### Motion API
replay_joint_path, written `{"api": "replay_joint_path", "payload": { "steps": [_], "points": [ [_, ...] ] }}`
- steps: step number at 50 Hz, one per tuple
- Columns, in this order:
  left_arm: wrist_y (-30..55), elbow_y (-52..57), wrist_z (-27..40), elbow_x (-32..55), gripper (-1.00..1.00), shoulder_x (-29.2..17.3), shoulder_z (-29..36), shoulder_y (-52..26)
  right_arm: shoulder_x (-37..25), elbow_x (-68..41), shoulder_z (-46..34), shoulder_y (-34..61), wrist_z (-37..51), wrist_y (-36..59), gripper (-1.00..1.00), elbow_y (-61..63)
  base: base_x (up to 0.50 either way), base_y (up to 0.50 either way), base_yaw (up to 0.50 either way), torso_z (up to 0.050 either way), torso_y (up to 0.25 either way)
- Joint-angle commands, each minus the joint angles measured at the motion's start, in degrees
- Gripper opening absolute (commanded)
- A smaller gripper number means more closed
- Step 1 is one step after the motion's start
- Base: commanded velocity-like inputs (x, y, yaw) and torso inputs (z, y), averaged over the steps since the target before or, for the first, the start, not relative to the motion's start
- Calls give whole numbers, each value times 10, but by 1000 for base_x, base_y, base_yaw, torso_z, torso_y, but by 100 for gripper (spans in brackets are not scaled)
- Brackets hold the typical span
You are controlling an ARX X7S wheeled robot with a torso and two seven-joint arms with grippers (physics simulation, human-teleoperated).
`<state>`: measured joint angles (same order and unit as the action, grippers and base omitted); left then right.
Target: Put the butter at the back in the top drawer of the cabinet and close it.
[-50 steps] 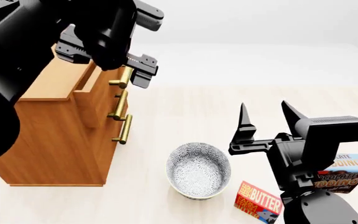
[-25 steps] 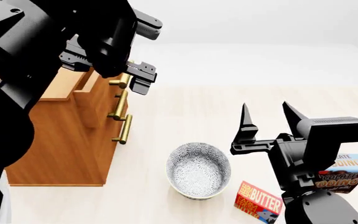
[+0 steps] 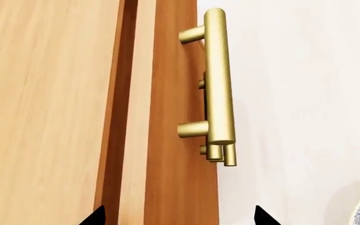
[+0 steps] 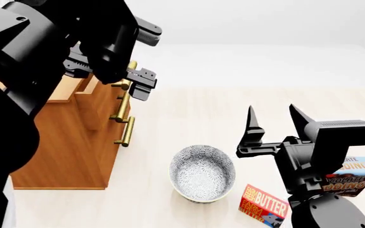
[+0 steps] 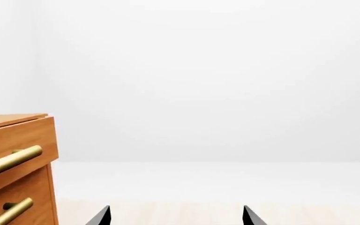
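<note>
Orange-brown wood: boxy cabinet point(image 4: 68, 137) with 3 brass bar handles standing at the robot's left; top drawer point(image 4: 89, 85) sitting pulled partly out, inside not showing.
Top handle: brass bar point(image 3: 220, 79), left wrist view looking along it.
Left gripper point(image 4: 110, 76): hovering over the drawer front, fingers spread wide, gripping nothing; tips only just showing in its wrist view.
Right gripper point(image 4: 273, 124): pointing forward, fingers parted wide, holding nothing.
Butter: small red and orange-yellow box point(image 4: 264, 206) lying flat on the pale floor, below and just behind the right gripper, long axis slanting; right arm looking much the nearer.
Bowl: patterned grey-white round bowl point(image 4: 203, 173) sitting between cabinet and butter, nothing in it.
Pudding: brown-and-blue box point(image 4: 353, 176) peeking from behind the right arm.
</note>
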<state>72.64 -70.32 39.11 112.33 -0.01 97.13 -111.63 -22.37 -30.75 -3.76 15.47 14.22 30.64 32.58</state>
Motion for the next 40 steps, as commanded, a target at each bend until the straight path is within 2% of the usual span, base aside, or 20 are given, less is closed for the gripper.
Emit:
{"api": "replay_joint_path", "payload": {
  "steps": [1,40],
  "points": [
    [-1,-8,1,1,100,0,3,6,-2,-2,0,-1,1,-2,100,0,0,0,0,0,0],
    [-3,-44,-30,34,100,0,48,35,-6,-6,-3,-2,3,-10,100,-7,0,0,0,0,0]
  ]
}}
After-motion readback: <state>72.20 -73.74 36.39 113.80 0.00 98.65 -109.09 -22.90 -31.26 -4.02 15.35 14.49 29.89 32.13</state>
